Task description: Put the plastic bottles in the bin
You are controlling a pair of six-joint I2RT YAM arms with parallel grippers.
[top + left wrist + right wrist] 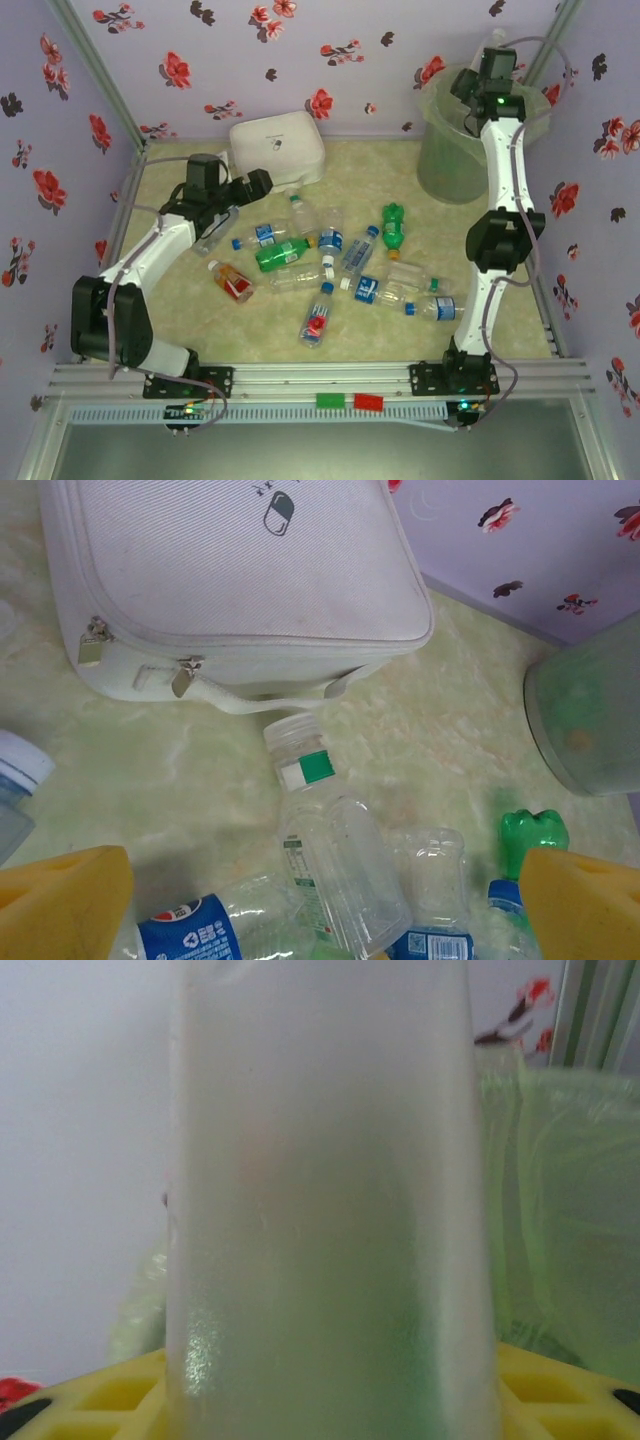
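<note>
Translucent plastic marks the target. In the top view the bin (440, 160) stands upper right, with my right gripper (492, 62) above it. The plastic bottles (330, 265) lie scattered mid-frame.

Left wrist view: my left gripper (320, 920) is spread wide over a clear bottle (330, 850) at lower centre.

Right wrist view: my yellow fingers (100, 1395) clamp a frosted bottle (330, 1210).

Step in hand: drop-off. The next move calls for releasing it squarely inside the rim.

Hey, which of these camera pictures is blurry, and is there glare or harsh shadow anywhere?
Right wrist view: the held bottle sits so near the lens that it is a milky blur; the bin behind is hazy too. Left wrist view: the white bag and clear bottle are sharp, the left gripper's yellow fingers soft. Top view: even light, faint shadows, no strong glare.
</note>
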